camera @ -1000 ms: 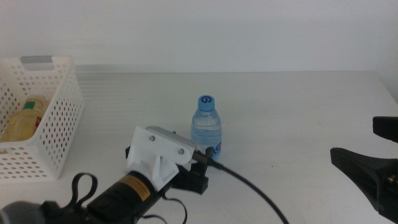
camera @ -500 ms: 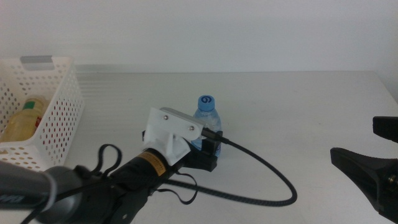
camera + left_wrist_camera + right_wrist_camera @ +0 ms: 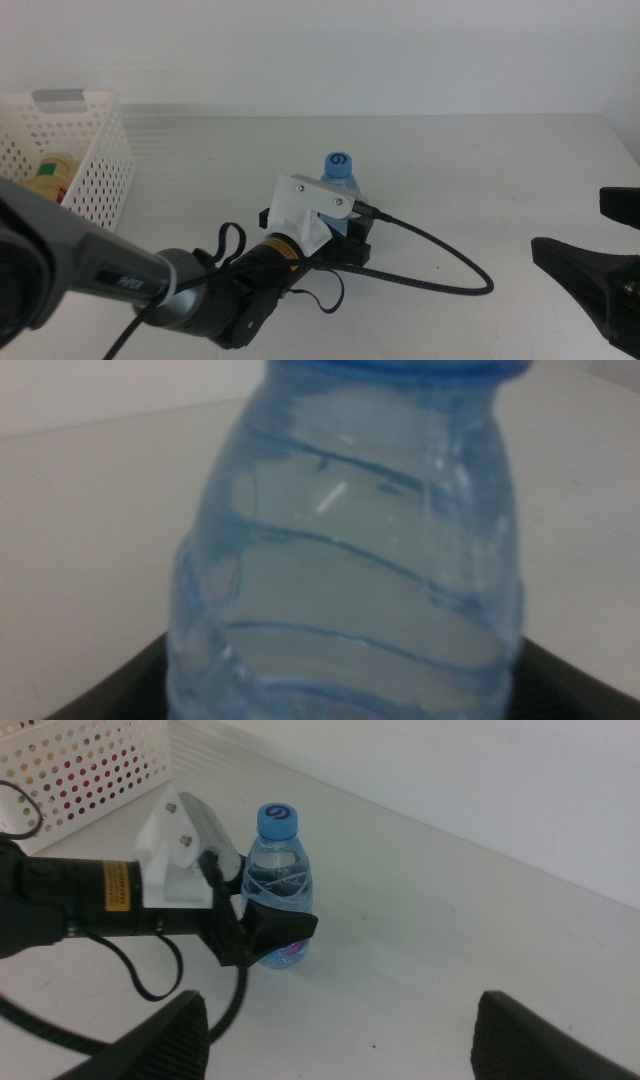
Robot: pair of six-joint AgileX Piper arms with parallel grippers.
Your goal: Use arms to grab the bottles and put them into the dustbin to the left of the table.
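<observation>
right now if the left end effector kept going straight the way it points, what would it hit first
The water bottle. It already sits between the jaws of the left end effector and fills the left wrist view, so contact looks near, though whether they touch yet is unclear.

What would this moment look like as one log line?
left tool: around water bottle, upright on table | right tool: waiting, open | tea bottle: in dustbin

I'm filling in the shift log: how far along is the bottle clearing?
Done: a yellow bottle already lies in the white basket. In hand: the left hand has its jaws around the water bottle, which stands on the table, not yet lifted. Whether it is clamped is unclear. Left: carry that bottle to the basket. The right hand waits open at the table's right side.
</observation>
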